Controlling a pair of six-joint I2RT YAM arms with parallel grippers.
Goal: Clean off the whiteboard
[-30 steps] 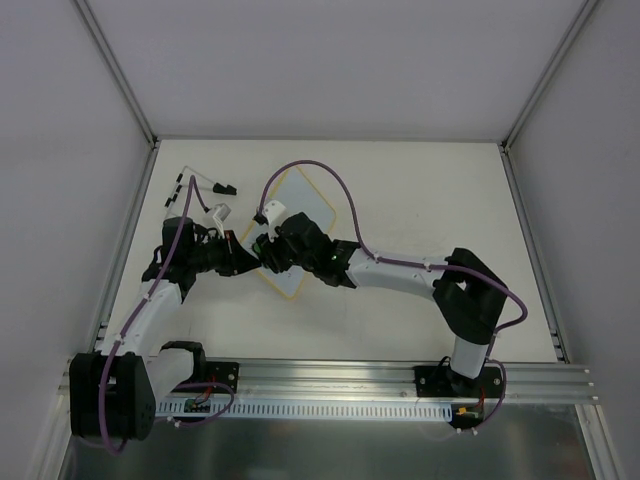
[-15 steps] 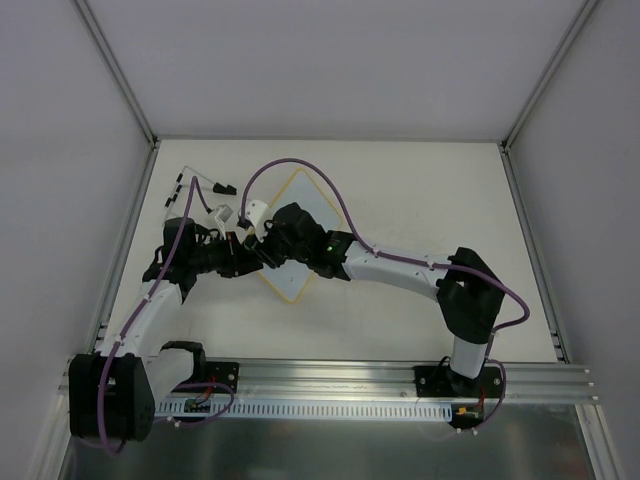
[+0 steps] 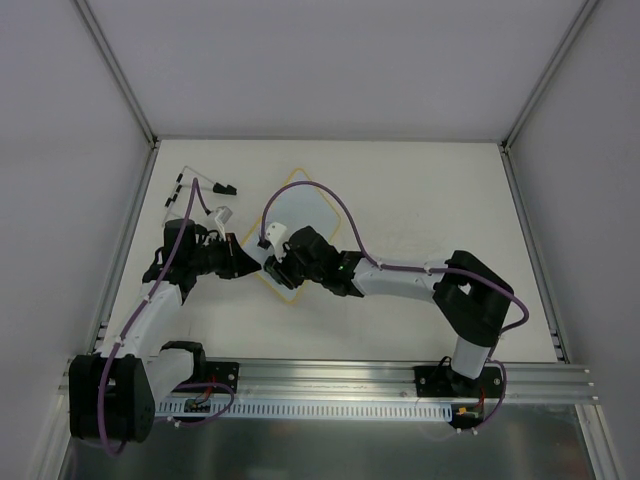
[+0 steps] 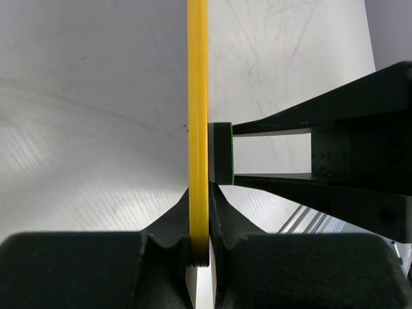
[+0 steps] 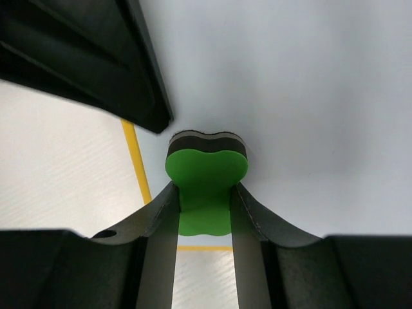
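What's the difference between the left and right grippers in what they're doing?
The left gripper pinches the yellow edge of the whiteboard; the right gripper pinches a green eraser. The left sits at the board's rim, the right over its white face. Both are shut on something.

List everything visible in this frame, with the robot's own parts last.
whiteboard: 1, white with yellow frame, centre-left of table
eraser: 1, green with black pad, pressed on whiteboard
markers: a few, too small to count, white with dark caps, far left of table
table: 1, white
rail: 1, silver, near edge
left fingers: black, clamped on whiteboard's yellow edge
right fingers: black, gripping eraser
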